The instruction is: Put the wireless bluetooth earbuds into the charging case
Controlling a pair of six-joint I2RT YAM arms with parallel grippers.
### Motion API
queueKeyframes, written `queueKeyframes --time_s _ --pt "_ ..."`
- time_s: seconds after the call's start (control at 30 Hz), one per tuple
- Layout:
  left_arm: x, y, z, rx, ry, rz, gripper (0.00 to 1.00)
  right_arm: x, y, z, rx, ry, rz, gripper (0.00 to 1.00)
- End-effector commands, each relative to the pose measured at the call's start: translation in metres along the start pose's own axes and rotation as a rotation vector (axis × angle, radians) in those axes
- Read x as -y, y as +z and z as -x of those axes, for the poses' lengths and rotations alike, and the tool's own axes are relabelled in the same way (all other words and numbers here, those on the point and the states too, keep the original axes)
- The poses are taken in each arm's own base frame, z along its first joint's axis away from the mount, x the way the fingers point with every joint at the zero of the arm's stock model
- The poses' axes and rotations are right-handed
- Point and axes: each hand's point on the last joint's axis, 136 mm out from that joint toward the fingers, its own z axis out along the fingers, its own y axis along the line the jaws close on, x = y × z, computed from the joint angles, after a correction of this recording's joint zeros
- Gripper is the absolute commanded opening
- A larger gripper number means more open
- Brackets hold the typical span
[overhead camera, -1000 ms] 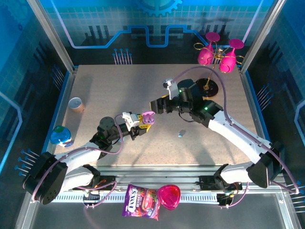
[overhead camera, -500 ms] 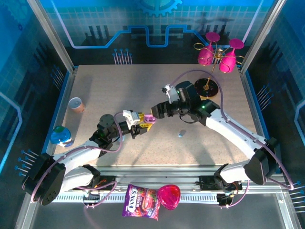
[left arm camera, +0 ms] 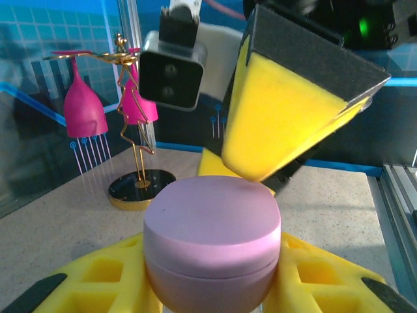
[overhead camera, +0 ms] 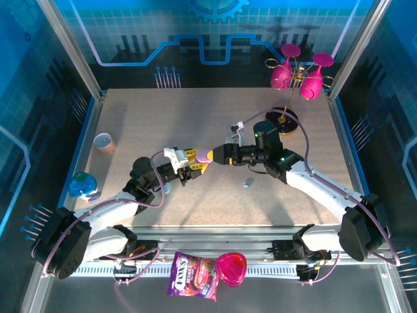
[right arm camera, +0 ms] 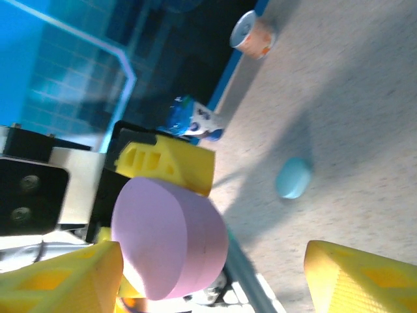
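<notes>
Lilac charging case [left arm camera: 212, 241], lid shut, held up off the table [overhead camera: 163, 124].
Pebble-shaped and upright, it sits clamped in the left gripper [left arm camera: 212, 287]; a small light-blue piece [overhead camera: 247, 183], earbud or case unclear, lies on the tabletop nearby.

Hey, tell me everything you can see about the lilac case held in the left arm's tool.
The lilac charging case is a smooth, matte, plastic-looking rounded puck. A thin seam circles its middle, and the lid is shut. The left tool clamps its lower half between yellow pads, with the lid side up in the left wrist view. The open right tool straddles it, one yellow finger at the lid's far edge. Whether that finger touches the case cannot be told.
</notes>
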Motion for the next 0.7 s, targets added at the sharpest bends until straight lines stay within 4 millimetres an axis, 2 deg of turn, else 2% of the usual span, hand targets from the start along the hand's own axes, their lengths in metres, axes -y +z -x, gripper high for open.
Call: queueKeyframes --time_s 0.0,0.3,0.6,0.67 --pt "-0.001 0.005 0.030 0.095 0.036 -0.005 0.32 -0.030 -0.003 0.004 -0.005 0.074 0.177 0.69" --pt "0.002 0.003 0.034 0.106 0.038 -0.020 0.32 -0.018 0.006 0.004 0.001 0.206 0.246 0.42" --pt "0.007 0.001 0.029 0.090 0.039 -0.034 0.32 -0.007 0.011 0.005 0.010 0.259 0.240 0.39" --pt "0.007 0.000 0.028 0.089 0.040 -0.036 0.33 -0.007 0.011 0.007 0.017 0.263 0.248 0.35"
